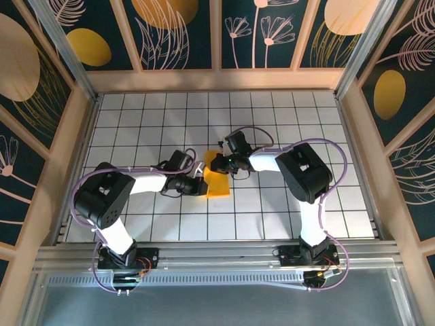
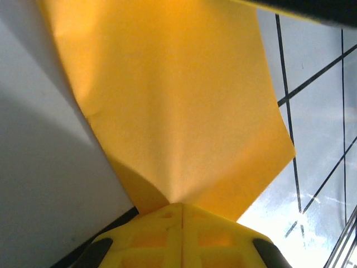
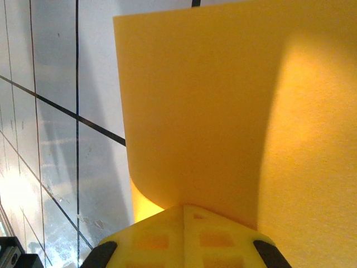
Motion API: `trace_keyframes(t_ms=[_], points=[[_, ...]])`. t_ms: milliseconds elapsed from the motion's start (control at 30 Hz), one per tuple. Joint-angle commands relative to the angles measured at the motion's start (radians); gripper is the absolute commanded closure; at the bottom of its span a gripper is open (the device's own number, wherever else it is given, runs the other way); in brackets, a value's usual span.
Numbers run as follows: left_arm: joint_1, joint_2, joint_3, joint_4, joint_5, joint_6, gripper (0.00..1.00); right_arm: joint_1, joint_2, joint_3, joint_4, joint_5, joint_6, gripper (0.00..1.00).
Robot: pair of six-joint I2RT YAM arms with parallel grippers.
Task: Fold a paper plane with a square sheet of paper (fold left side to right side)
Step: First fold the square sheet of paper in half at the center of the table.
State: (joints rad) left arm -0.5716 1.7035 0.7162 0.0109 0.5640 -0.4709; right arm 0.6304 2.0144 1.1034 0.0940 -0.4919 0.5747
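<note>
The square sheet of paper (image 1: 219, 182), orange-yellow, lies near the middle of the white grid table (image 1: 285, 122), partly lifted and curved. My left gripper (image 1: 198, 178) is at its left edge and my right gripper (image 1: 217, 163) is on its right side. In the left wrist view the yellow fingers (image 2: 150, 234) meet at the left gripper's (image 2: 182, 205) tip, shut on the paper (image 2: 178, 111), which fans upward from them. In the right wrist view the right gripper (image 3: 184, 206) is likewise shut on the paper (image 3: 223, 111), which bends over at the pinch.
Wooden-framed patterned walls (image 1: 217, 41) enclose the table on three sides. The two arm bases (image 1: 129, 261) stand at the near edge on a metal rail. Both forearms cross toward the middle, close to each other.
</note>
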Motion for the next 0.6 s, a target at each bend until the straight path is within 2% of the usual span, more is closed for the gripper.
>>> trace_keyframes(t_ms=[0,367,567], points=[[-0.024,-0.024,-0.061,-0.159,0.032,0.03,0.93,-0.011,0.03,-0.04,-0.092,0.084,-0.029,1.0],[-0.026,-0.074,-0.078,-0.177,0.029,0.018,0.93,-0.011,0.031,-0.042,-0.097,0.084,-0.033,1.0],[-0.015,-0.151,-0.007,-0.199,0.012,-0.007,0.93,-0.011,0.023,-0.046,-0.094,0.079,-0.035,1.0]])
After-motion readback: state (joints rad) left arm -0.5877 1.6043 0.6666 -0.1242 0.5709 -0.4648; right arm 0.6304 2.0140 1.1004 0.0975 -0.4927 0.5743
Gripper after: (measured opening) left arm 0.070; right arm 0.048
